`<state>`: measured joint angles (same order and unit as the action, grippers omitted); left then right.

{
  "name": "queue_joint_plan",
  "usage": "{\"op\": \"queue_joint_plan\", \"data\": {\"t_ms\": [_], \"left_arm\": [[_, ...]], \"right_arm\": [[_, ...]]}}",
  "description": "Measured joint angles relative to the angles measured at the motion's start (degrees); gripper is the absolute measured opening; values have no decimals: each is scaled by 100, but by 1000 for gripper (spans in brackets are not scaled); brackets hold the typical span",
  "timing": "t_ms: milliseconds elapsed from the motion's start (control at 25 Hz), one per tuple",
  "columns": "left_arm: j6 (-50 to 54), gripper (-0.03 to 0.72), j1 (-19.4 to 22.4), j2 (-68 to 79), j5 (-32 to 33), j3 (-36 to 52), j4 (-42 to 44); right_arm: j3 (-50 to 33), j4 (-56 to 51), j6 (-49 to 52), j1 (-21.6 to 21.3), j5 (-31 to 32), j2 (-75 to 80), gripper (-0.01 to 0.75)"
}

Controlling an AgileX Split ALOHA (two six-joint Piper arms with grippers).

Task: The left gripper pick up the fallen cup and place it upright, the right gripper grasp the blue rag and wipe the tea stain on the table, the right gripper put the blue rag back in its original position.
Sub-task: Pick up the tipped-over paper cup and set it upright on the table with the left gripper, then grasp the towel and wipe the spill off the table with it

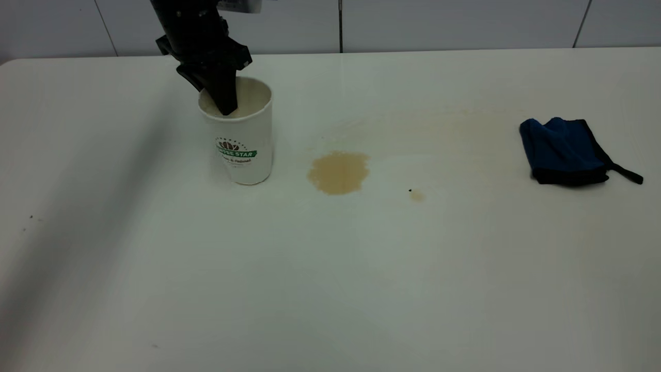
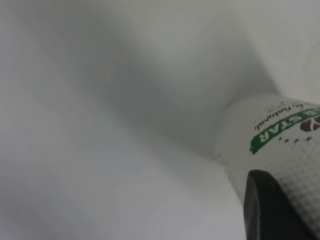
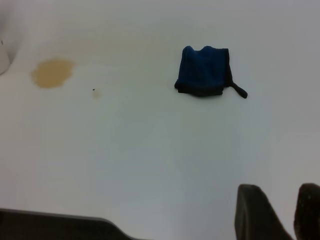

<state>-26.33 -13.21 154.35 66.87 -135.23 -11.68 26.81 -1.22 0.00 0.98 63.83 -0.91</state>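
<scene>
The white cup (image 1: 241,139) with the green logo stands upright on the table (image 1: 330,268), left of the middle. My left gripper (image 1: 216,101) comes down from above and is opening at the cup's far-left rim, one finger inside, one outside. In the left wrist view one black finger (image 2: 270,210) lies against the cup's embossed wall (image 2: 280,150). The light brown tea stain (image 1: 339,172) lies just right of the cup, with a tiny spot (image 1: 415,195) farther right. The blue rag (image 1: 564,151) lies bunched at the far right. My right gripper (image 3: 280,190) hovers empty and well short of the rag (image 3: 204,71), a narrow gap between its fingers.
Faint tan smears (image 1: 439,129) spread between the stain and the rag. The rag's black strap (image 1: 627,174) points right. A grey panelled wall (image 1: 413,23) runs behind the table's far edge. The right arm is out of the exterior view.
</scene>
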Motion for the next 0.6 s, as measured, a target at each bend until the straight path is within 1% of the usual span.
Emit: {"op": "queue_joint_plan", "data": {"t_ms": [120,200,360,440,520,600], "left_arm": [[7,298,0,0,0,0,63],[105,431,0,0,0,-75,183],[319,663,0,-33,0,-570,283],[358,710,0,-154,0,-761,283],[385,715,0,-370,0,-855,238],[413,702,0,-594,0,-877,157]], "right_arm": [[0,0,0,0,0,0,238],[0,0,0,0,0,0,238],[0,0,0,0,0,0,238],[0,0,0,0,0,0,238],[0,0,0,0,0,0,238],[0,0,0,0,0,0,238]]}}
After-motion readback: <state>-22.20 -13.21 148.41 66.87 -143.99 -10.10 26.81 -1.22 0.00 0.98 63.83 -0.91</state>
